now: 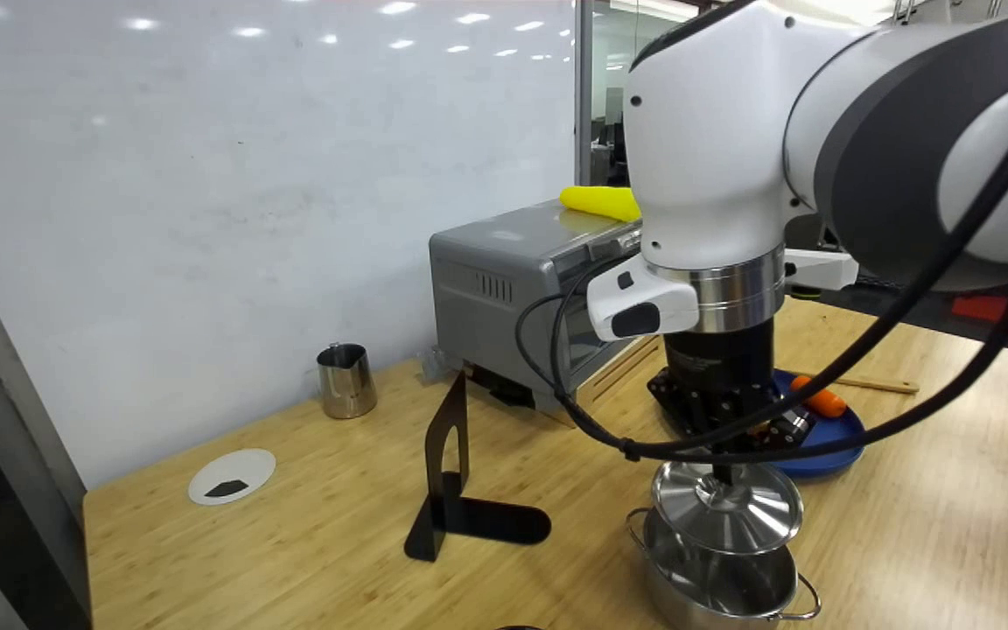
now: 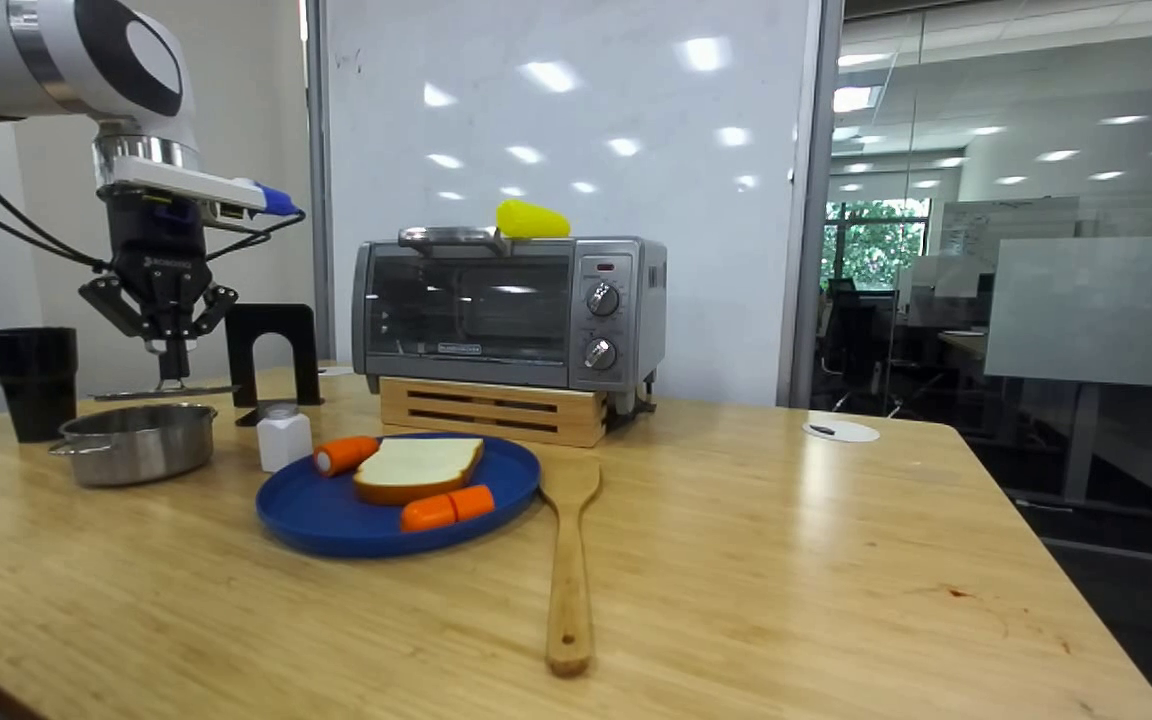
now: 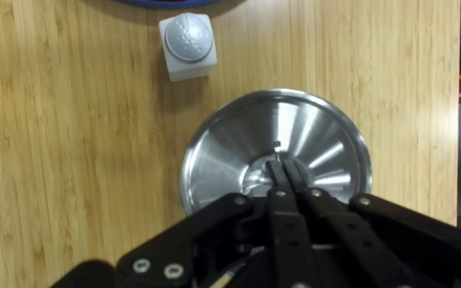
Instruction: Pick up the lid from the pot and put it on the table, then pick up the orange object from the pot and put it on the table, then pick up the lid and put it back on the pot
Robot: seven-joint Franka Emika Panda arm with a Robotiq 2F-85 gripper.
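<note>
Holds the lid by the middle of its top, with the gripper pinched narrow on it, above the open pot on the table, apart from the rim. Covers part of the pot's mouth in an exterior view and hides the pot in the wrist view, hence no telling between lifting off and putting back, nor any sure sight of the orange object; shows orange pieces on the blue plate, with no proof of including it. Could twist or tip on so small a hold, from smooth steel and a thin pinch. If lowered as now, slightly off centre by the look of it, might catch on the rim, drop one edge inside and shove the pot along. If carried sideways too low, risks toppling the white shaker, upright between pot and plate, with so broad an edge
</note>
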